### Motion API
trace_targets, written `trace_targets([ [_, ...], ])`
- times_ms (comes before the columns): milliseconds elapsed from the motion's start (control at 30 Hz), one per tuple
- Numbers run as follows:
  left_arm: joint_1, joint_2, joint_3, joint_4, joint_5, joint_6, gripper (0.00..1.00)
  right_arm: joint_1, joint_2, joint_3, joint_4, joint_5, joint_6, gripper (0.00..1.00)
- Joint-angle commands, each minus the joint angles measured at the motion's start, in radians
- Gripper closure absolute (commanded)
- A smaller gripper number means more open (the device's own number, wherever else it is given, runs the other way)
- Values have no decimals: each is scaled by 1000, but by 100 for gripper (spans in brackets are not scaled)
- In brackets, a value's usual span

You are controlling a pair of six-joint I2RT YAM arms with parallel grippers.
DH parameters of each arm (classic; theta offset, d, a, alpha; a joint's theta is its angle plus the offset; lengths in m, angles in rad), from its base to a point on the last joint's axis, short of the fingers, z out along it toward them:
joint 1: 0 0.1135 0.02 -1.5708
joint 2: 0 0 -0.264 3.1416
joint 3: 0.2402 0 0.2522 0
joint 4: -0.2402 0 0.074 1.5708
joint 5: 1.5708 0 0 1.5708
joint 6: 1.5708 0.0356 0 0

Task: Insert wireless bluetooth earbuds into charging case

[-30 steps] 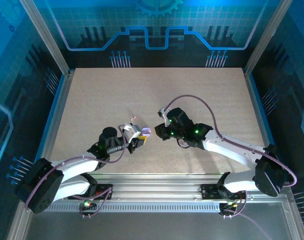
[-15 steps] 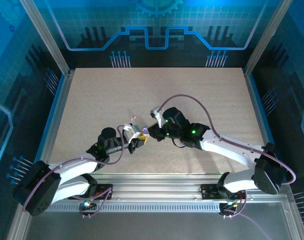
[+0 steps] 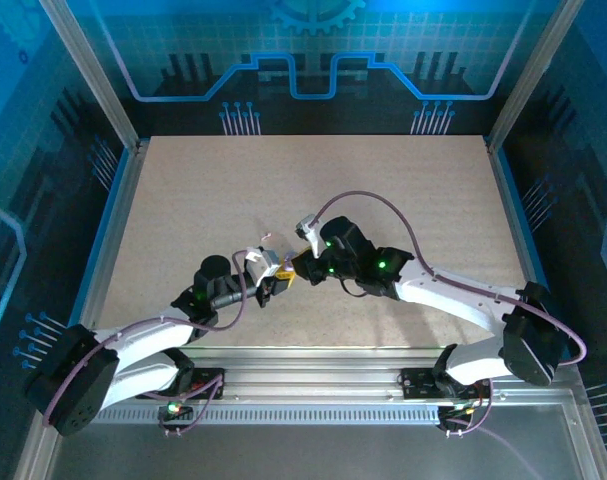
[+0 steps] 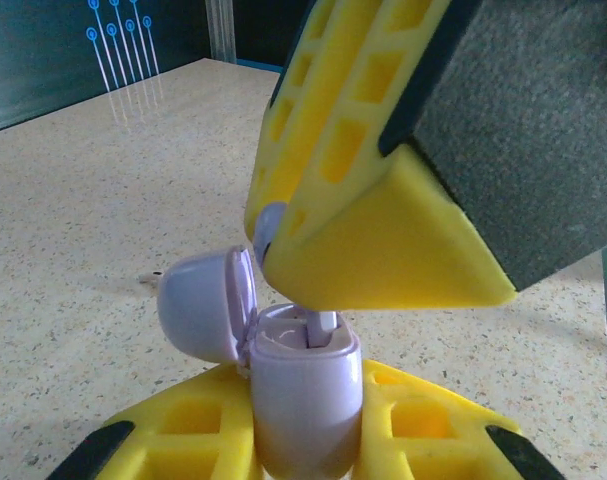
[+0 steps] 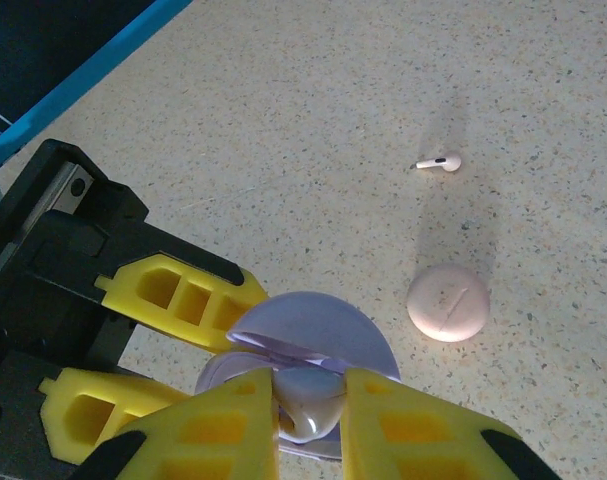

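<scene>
While the right gripper [image 5: 308, 388] stands pinched together on a greyish-lilac earbud [image 5: 308, 415], it holds that piece at the mouth of the lilac charging case [image 4: 305, 400], whose lid [image 4: 205, 305] is hinged back. Beneath it, the left gripper [image 4: 305, 445] is clamped on the case body. Whether the earbud is fully seated, or a second one already lies inside, cannot be told. Further out on the table [image 5: 283, 100], one pale earbud [image 5: 438, 163] lies loose near a closed pinkish-white case [image 5: 448, 303]. Judged: the lilac insertion is under way, and the pale set remains outstanding.
</scene>
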Motion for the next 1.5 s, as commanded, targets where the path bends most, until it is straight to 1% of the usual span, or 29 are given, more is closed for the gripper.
trace_targets([
  [0,-10,-28,11,54,16,1,95,21,13,29,-7,-4,-27,80],
  [200,-10,-35,10,53,15,2,95,20,12,36,-7,-24,-28,70],
  [467,-13,-36,4,49,7,1,94,19,-2,52,5,-57,1,64],
  [633,-15,-42,6,36,-6,5,94,19,-26,50,22,-91,18,57],
  [867,-17,-60,0,31,-16,7,94,13,-69,45,8,-72,71,53],
  [1033,-17,-73,-2,26,-21,9,94,-5,-133,38,-12,-84,181,51],
  [1200,-18,-73,-2,26,-25,12,94,-62,-163,49,-87,-190,364,52],
  [1267,-19,-73,-3,28,-31,14,94,-76,-177,51,-121,-215,443,52],
  [1467,-20,-85,-15,43,-39,31,94,-85,-159,91,-228,-310,626,53],
])
